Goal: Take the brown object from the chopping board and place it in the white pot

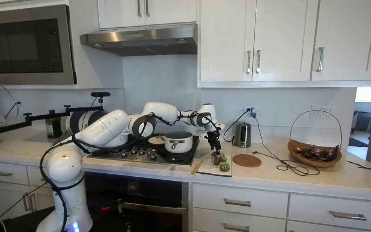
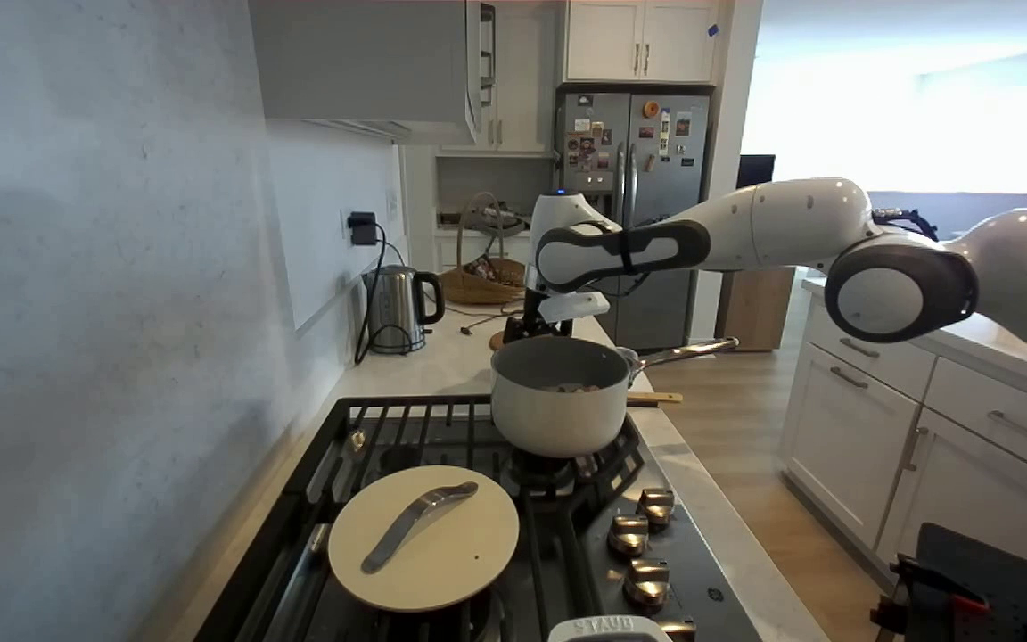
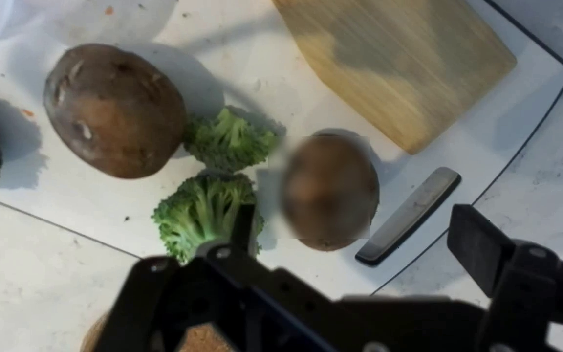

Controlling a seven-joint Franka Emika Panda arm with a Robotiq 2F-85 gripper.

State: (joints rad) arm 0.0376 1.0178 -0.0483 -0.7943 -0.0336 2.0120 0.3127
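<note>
The pale chopping board (image 1: 216, 172) lies on the counter and also shows in the wrist view (image 3: 262, 63). Two roundish brown objects lie on it in the wrist view: an oval one (image 3: 115, 111) and a rounder, partly blurred one (image 3: 330, 193). Brown shapes (image 1: 216, 160) also show on the board in an exterior view. My gripper (image 3: 359, 220) is open with nothing between its fingers. It points down over the board in an exterior view (image 1: 215, 145); the rounder object lies just beyond the fingertips. The white pot (image 1: 185, 146) stands on the stove, also in an exterior view (image 2: 558, 423), with small pieces inside.
Broccoli (image 3: 203, 210) lies beside the brown objects, partly behind a finger. A wooden utensil (image 3: 408, 73) and a clear cup (image 1: 208, 162) are on the board. A round wooden disc (image 1: 246, 160), kettle (image 1: 243, 135) and basket (image 1: 314, 154) stand nearby. A lid (image 2: 424, 544) sits on the stove.
</note>
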